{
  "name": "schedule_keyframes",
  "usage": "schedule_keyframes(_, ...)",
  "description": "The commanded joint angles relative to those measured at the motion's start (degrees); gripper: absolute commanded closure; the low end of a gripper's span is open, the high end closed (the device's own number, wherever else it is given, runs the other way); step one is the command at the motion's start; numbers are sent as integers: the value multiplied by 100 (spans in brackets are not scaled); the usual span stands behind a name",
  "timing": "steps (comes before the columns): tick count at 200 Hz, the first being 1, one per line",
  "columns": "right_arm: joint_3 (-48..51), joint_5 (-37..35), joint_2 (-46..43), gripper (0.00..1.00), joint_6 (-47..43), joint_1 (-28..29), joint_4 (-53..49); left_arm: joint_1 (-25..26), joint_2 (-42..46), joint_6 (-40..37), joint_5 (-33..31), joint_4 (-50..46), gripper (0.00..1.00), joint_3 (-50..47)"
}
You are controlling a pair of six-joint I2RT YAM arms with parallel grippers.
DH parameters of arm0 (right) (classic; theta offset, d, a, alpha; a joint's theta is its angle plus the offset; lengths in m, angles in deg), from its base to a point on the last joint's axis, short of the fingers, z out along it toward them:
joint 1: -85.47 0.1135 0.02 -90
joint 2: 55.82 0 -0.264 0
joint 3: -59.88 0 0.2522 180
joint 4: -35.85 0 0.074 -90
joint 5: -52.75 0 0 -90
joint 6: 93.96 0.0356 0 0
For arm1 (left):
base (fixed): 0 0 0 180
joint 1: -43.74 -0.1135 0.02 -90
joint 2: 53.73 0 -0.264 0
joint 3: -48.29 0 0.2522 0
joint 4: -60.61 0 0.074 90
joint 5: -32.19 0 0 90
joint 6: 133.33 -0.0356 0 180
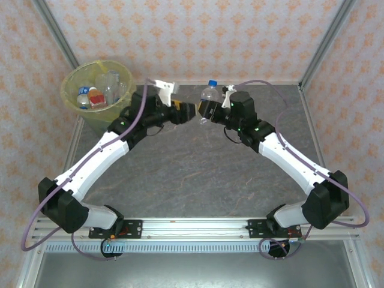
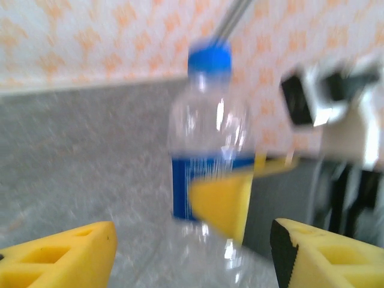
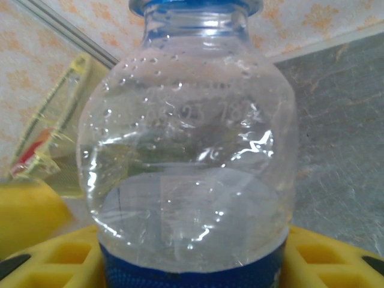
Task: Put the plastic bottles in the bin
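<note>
Right claw clenched on clear blue-capped plastic bottle; left claw released alongside. Round yellow-lined bin by far-left tabletop corner.

A clear bottle with a blue cap is upright and blurry. The left gripper has its 2 yellow fingers wide apart below it.

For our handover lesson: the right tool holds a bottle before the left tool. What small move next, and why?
Probably ease the left tool forward around the bottle: it stands open facing it, the right tool grips the bottle's lower body, and the bin sits by the left arm.
</note>
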Motion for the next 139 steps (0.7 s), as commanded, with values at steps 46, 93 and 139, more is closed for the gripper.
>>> schedule_keyframes(46,-168,-884,94,47,-781,829,-517,-231,-842,358,445,-152,35,1661)
schedule_keyframes(93,-213,-1184,32,45,-1017,1137,-509,-238,-1503,503,603,-670,41,2138)
schedule_keyframes(139,-143,-1253,-100,45,-1073,1189,-467,-240,-1663,535,773,-802,43,2104)
